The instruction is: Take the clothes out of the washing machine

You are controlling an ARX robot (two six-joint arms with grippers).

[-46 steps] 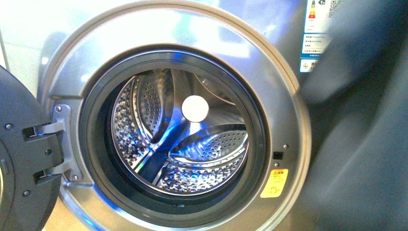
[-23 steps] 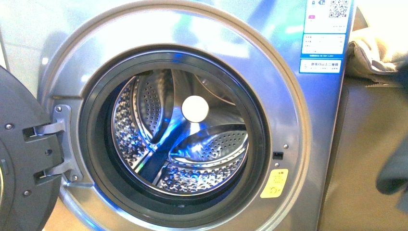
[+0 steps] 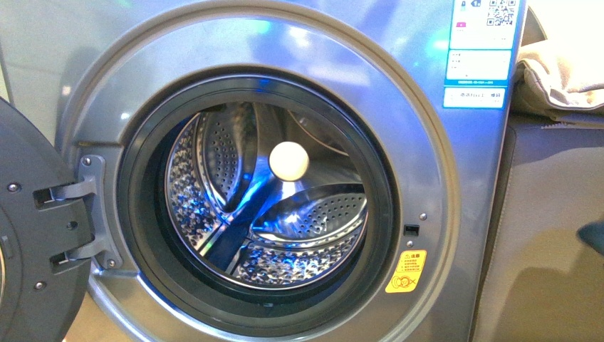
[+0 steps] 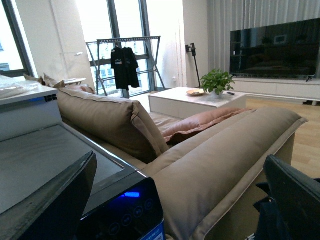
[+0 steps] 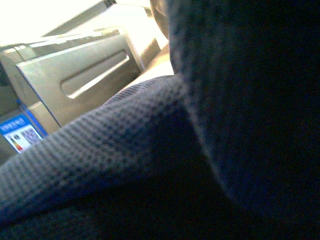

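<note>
Well, the clothes [image 5: 150,165] hang just right of the washing machine [image 3: 427,142], outside its bare drum [image 3: 285,214], smothering the right pincer, so I cannot tell its jaws; the left pincer [image 4: 181,161] gapes empty over the machine's top.

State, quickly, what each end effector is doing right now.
Left end effector: open, holding nothing.
Right end effector: cannot be told; dark cloth fills its wrist view.

A home: sofa [image 4: 210,160], television [image 4: 275,47], coffee table [image 4: 195,100] (drying rack [image 4: 127,62] by windows [image 4: 97,20]).
</note>
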